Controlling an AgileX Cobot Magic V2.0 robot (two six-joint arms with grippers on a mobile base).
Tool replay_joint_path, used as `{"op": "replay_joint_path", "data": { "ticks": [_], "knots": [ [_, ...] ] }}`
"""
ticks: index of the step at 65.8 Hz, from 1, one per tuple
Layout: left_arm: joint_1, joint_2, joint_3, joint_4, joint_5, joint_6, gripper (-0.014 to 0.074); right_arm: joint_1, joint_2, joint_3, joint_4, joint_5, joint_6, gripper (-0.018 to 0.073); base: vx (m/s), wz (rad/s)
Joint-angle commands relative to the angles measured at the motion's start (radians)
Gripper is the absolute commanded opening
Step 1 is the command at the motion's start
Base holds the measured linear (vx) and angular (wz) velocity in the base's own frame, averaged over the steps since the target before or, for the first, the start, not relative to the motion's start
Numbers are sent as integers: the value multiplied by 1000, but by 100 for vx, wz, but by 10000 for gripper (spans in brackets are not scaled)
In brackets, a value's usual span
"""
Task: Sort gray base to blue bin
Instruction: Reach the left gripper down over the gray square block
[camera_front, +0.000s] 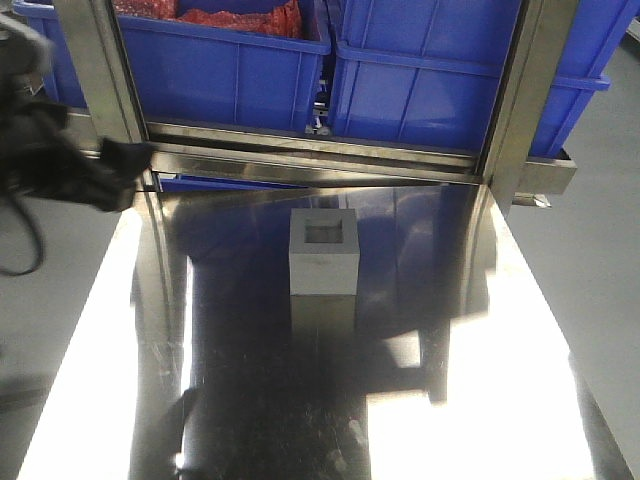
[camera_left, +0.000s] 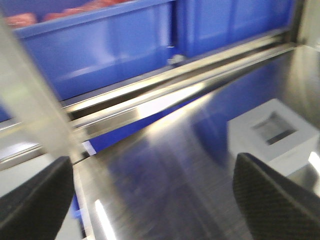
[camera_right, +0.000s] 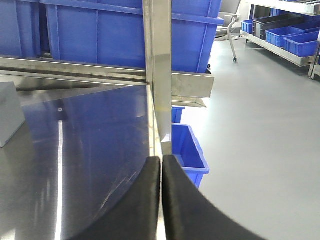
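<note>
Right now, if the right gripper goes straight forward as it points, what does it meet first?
Most likely the steel post at the edge of the table, directly ahead of the shut right gripper; depth is hard to judge.

Front-facing view: high, tilted down over the steel table (camera_front: 500, 380) toward the blue bins (camera_front: 430, 90), gray base (camera_front: 323, 255) centred at middle distance. Left wrist view: high over the tabletop, looking between the wide-spread jaws of the left gripper (camera_left: 152, 165), the base ahead of the right-hand jaw, bins beyond. Right wrist view: low at the table edge, looking past the pressed-together jaws of the right gripper (camera_right: 161, 160) at an upright post (camera_right: 161, 75) ahead; base and bins appear in all three.
</note>
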Motion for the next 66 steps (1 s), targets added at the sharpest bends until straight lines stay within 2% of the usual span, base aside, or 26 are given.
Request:
{"op": "replay_joint_path", "data": {
  "ticks": [1, 18, 31, 39, 47, 59, 66],
  "knots": [
    [-50, 65, -104, -14, -51, -53, 624, -2, 3, 1, -8, -75, -13, -5, 0, 0],
    [-148, 363, -387, -13, 80, -224, 624, -2, 3, 1, -8, -75, -13, -5, 0, 0],
    [-151, 587, -625, -4, 265, -355, 615, -2, 3, 1, -8, -75, -13, -5, 0, 0],
    [-151, 699, -736, -13, 333, -373, 611, -2, 3, 1, -8, -75, -13, -5, 0, 0],
    [-151, 778, -813, -86, 365, -373, 611, -2, 3, 1, -8, -75, -13, -5, 0, 0],
    [-151, 841, -855, -151, 384, -373, 608, -2, 3, 1, -2, -76, -13, -5, 0, 0],
    [-151, 865, -856, -153, 389, -372, 608, -2, 3, 1, -2, -76, -13, -5, 0, 0]
  ]
}}
